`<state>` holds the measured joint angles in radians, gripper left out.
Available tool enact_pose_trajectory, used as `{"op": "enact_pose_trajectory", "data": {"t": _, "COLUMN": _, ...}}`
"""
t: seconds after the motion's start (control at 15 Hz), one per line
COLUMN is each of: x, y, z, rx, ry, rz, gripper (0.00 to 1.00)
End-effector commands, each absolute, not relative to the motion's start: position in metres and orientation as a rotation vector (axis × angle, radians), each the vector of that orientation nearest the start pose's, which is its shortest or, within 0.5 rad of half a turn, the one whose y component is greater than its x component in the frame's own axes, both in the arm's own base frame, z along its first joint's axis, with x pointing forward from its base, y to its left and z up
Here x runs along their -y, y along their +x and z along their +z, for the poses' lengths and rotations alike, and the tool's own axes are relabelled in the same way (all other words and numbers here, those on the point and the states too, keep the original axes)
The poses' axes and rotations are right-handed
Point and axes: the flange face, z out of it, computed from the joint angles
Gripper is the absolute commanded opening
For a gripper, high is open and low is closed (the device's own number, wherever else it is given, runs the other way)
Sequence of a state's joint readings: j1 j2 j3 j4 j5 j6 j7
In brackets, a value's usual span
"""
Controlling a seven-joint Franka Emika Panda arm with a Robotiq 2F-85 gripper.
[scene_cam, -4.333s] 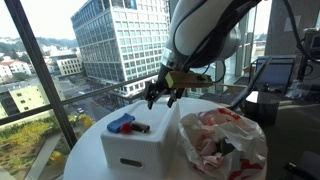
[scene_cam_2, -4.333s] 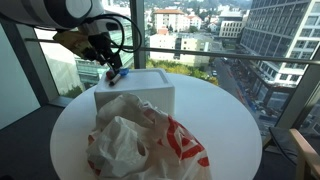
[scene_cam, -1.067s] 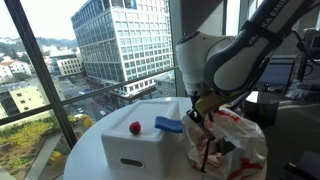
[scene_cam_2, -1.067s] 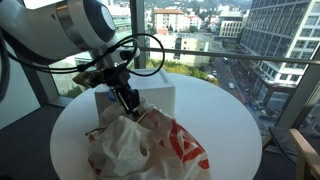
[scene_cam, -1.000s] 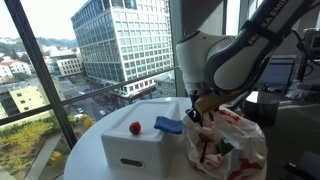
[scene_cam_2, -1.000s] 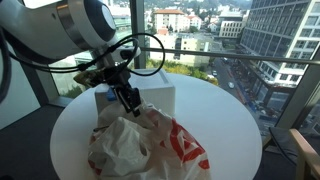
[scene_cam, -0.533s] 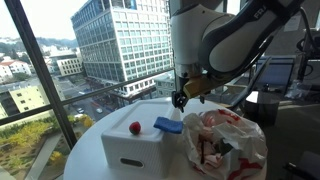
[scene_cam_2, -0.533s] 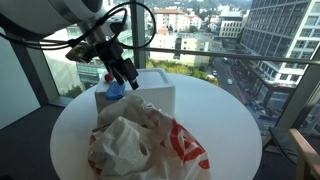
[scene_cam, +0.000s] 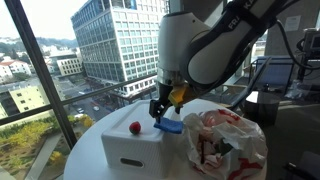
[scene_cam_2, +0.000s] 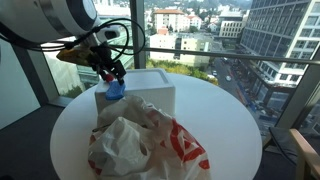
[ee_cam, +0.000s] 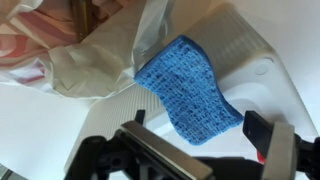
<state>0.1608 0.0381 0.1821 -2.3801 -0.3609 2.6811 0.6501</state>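
Right now my gripper (scene_cam: 160,110) hangs just above one blue sponge (ee_cam: 190,90), which lies on top of the single white box (scene_cam: 140,150). The jaws stand wide apart on either side of the sponge and hold nothing. One red ball (scene_cam: 134,128) sits on the box near the sponge. One crumpled plastic bag (scene_cam_2: 140,145) rests against the box on the round table (scene_cam_2: 220,120).

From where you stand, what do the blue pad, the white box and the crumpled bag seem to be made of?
Blue pad: probably a sponge or woven cloth, matte, with a coarse mesh texture.
White box: likely foam or plastic, matte, with fine ribs on the side.
Crumpled bag: thin plastic film, glossy, wrinkled, partly see-through.
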Motion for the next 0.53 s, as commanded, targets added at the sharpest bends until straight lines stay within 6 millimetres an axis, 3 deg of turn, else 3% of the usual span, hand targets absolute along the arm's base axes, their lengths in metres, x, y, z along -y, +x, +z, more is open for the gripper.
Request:
{"op": "enact_pose_trajectory", "data": {"t": 0.0, "x": -0.199, "y": 0.487, "z": 0.330, "rx": 0.299, "ry": -3.102, "rz": -0.480, "gripper": 1.00}}
{"op": "enact_pose_trajectory", "data": {"t": 0.27, "x": -0.191, "y": 0.483, "z": 0.335, "rx": 0.569, "ry": -3.129, "rz": -0.407, "gripper": 1.00}}
{"op": "enact_pose_trajectory", "data": {"t": 0.47, "x": -0.187, "y": 0.487, "z": 0.325, "rx": 0.674, "ry": -3.152, "rz": -0.331, "gripper": 1.00}}
